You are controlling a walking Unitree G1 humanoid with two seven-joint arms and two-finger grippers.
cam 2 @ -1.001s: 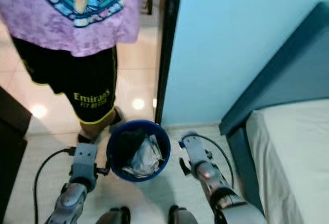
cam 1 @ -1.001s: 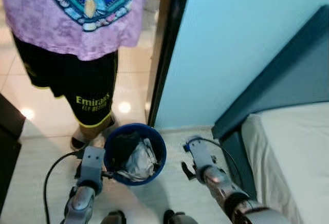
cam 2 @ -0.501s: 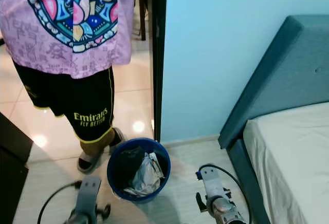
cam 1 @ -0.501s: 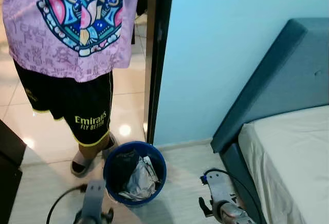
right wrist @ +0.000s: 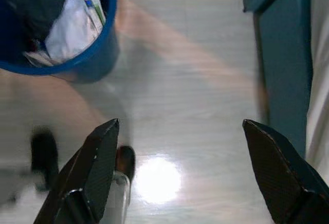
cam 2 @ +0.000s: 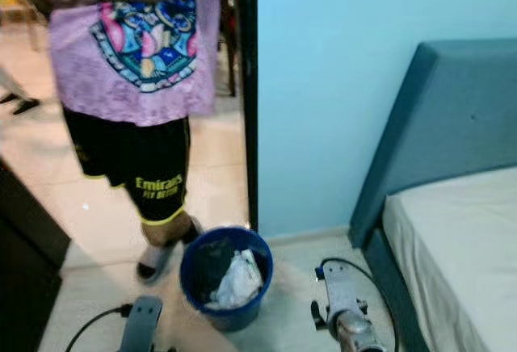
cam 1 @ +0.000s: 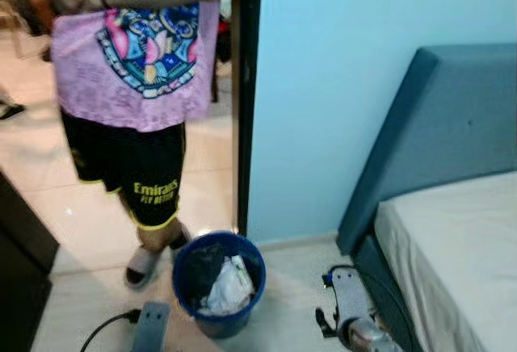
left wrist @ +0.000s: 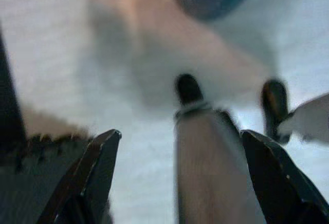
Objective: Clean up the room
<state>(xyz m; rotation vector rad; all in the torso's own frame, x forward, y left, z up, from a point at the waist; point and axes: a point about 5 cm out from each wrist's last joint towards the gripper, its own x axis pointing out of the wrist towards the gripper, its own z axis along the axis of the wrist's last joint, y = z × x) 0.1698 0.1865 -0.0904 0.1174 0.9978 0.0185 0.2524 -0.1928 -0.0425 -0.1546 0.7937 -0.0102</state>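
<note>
Stood facing a doorway, with a blue bin (cam 1: 219, 284) on the pale floor (right wrist: 195, 111) just inside the dark door frame (cam 1: 246, 94). Held crumpled white paper (cam 1: 229, 285) and dark rubbish (cam 1: 200, 261) in that bin, filled near to the rim. Stood right behind the bin: a person (cam 1: 133, 85) in a purple printed shirt and black shorts, arms folded, one sandalled foot close to the bin's far side.

Showed the left gripper (left wrist: 180, 175) from its wrist camera with both black fingers (left wrist: 100, 167) spread wide apart, nothing between them, nothing touched; hung above the floor with the robot's own leg and dark feet blurred below. Caught just the grey top of the left wrist at the bottom edge of the head views, beside the bin and trailing a black cable (cam 1: 105, 326).

Showed the right gripper (right wrist: 182, 178) likewise with fingers (right wrist: 272, 172) splayed fully open and empty, hovering over bare floor, with the bin off to one side and the teal bed frame (right wrist: 282, 64) to the other. Sat low in the head views between bin and bed, apart from both.

Rose to the right: a teal upholstered headboard (cam 1: 452, 126) against the light blue wall (cam 1: 339, 61), with a white mattress (cam 1: 460, 247) below
</note>
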